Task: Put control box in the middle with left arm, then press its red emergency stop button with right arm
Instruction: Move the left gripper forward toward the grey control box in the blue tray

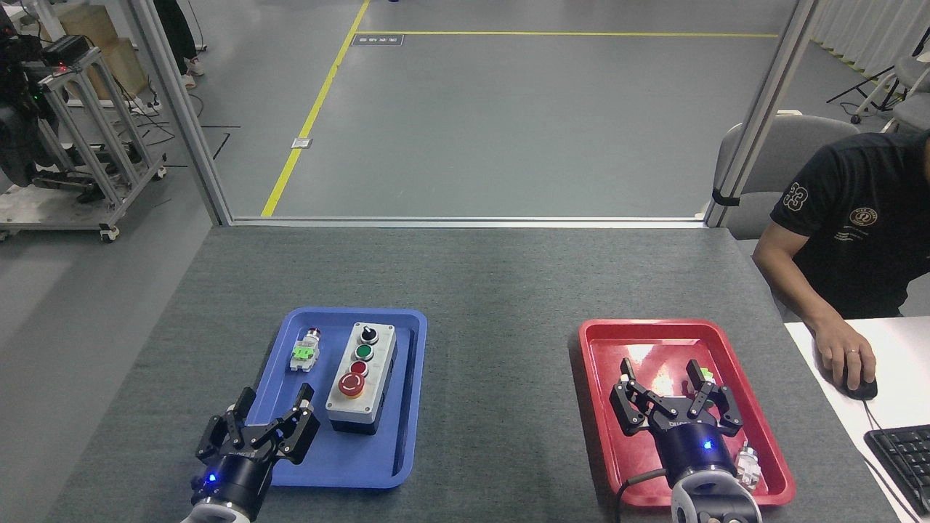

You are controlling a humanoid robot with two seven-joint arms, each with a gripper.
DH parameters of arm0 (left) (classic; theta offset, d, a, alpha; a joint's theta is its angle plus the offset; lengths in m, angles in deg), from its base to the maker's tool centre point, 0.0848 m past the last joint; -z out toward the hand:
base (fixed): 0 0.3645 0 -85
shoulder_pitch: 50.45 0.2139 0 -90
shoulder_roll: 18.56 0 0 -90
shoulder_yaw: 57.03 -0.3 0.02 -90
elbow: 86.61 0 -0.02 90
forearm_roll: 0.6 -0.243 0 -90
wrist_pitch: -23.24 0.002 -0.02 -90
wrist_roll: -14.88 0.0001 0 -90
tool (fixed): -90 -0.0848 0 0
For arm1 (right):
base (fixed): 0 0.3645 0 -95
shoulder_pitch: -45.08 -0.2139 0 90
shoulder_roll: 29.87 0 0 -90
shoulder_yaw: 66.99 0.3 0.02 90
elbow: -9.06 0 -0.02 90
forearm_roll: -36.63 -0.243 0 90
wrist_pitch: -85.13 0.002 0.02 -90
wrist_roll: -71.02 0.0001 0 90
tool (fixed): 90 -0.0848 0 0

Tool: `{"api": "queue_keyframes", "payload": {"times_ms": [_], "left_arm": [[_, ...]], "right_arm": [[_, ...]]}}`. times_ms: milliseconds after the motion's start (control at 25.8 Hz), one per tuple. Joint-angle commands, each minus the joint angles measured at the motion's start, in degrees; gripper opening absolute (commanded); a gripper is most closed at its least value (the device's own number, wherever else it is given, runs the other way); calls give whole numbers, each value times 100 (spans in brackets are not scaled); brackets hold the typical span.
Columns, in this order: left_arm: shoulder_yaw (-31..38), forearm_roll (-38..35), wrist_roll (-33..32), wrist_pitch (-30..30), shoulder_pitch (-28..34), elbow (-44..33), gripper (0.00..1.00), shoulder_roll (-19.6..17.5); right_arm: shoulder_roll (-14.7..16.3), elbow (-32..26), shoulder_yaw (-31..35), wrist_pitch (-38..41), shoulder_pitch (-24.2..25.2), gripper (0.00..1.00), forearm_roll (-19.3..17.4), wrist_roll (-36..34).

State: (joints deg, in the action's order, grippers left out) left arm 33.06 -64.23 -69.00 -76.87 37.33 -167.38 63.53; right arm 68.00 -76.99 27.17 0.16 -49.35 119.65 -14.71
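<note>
**Control box in blue tray, both end effectors open and empty**

Control box (361, 378) lies in the blue tray (407, 436), long axis running away from the robot, right of tray centre. Grey faceplate up. Row from far to near: black knob (368, 333), green button (364, 352), small red button (359, 367), then red emergency stop button (352, 384) on its yellow ring, nearest the robot. Small silver-and-green switch part (305, 351) sits in the same tray, left of the box, not touching it.

Left end effector (275, 403) hovers at the near-left corner of the blue tray, fingers spread wide, nothing between them; just beside the box's near-left end, not touching. Blue light lit on its wrist.

Right end effector (665, 378) is over the red tray (603, 436), fingers spread wide, holding nothing. Green-and-silver part partly hidden behind its right finger; another small silver part (748, 465) lies in the tray near the wrist.

Middle of the worktop (501, 363), bare dark grey felt, lies between the two trays.

Person in a black shirt (850, 225) sits at far right, hand (843, 352) on a mouse (862, 387) at a white desk; keyboard (901, 457) at the edge.
</note>
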Motion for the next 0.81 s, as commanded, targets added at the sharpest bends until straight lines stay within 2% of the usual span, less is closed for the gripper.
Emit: {"api": "queue_keyframes", "payload": {"times_ms": [0, 504, 775], "left_arm": [[0, 0, -5, 9, 2, 0, 99, 0], [9, 9, 65, -9, 29, -53, 99, 9], [26, 0, -49, 53, -358, -35, 99, 44]], "right_arm": [[3, 0, 76, -169, -5, 100, 4, 118], [12, 0, 129, -248, -5, 100, -5, 135], [12, 0, 129, -231, -5, 100, -5, 135]]}}
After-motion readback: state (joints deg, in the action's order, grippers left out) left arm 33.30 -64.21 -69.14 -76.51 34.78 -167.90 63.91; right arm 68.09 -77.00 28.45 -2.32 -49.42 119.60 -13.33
